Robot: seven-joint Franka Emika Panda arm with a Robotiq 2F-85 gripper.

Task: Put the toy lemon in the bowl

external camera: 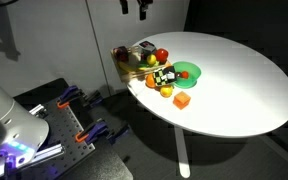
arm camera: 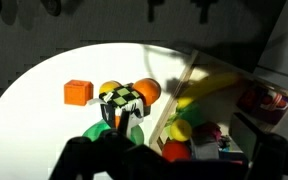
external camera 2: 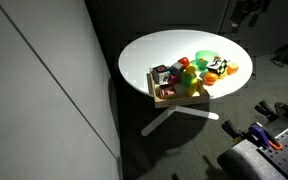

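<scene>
Toy lemon lies in the wooden tray on the left of the white surface in an exterior view. The green bowl sits to the tray's right. The tool hangs above with its jaws spread wide and empty.

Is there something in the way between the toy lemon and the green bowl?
Partly. The toy lemon lies in the wooden tray among other toys, so the tray's rim stands before the green bowl. A checkered toy sits close beside the bowl, near the path. Above them, nothing visible blocks.
</scene>
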